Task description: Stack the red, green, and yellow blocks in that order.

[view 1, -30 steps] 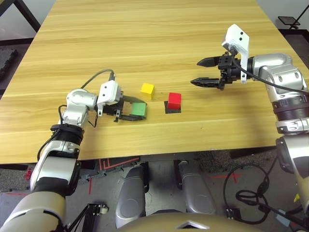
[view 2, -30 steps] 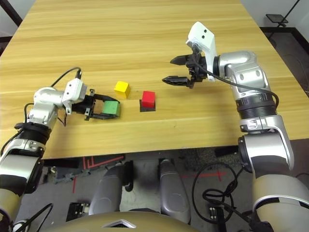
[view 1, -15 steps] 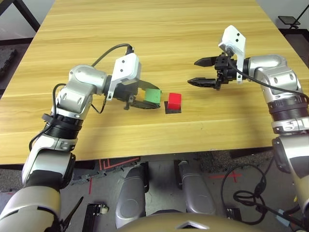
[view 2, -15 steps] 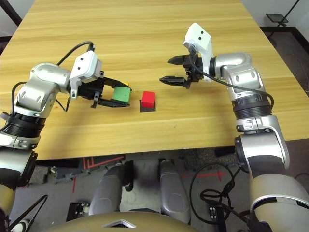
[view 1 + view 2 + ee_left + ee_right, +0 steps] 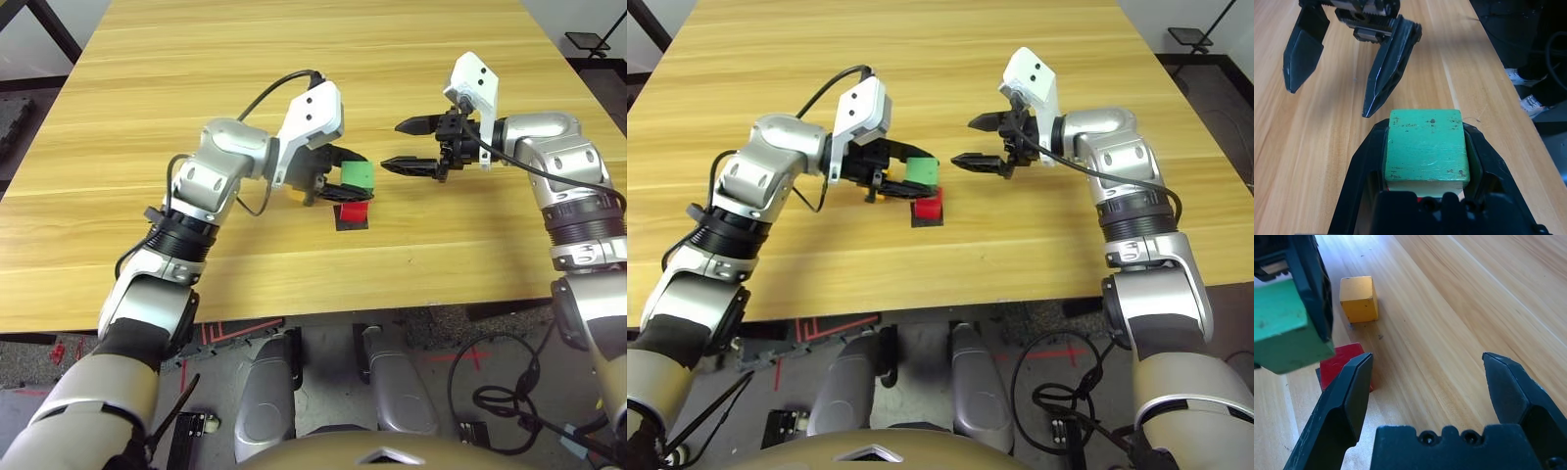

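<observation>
Two cubes, one not yet set on the other

Between the two black fingers of the left gripper (image 5: 1427,123), the green painted cube (image 5: 358,174) is held firmly, one finger pressed on each of two opposite sides. The next thing outward is the bright red matte cube (image 5: 354,211), lower down, resting on a flat black square patch (image 5: 350,225) on the light wooden table (image 5: 245,264). The green cube is raised and apart from it. The relation that matters is therefore mostly vertical: the red top lies below the grip, but I cannot tell if the centres are aligned. The cubes have no long axis, so the sides should be matched before lowering.

Farther outward, the yellow cube (image 5: 1359,301) sits alone on the table, beside the red one, toward the robot's left. The right gripper (image 5: 391,144) is near, wide open and empty; the left, already loaded, is better placed for this step.
</observation>
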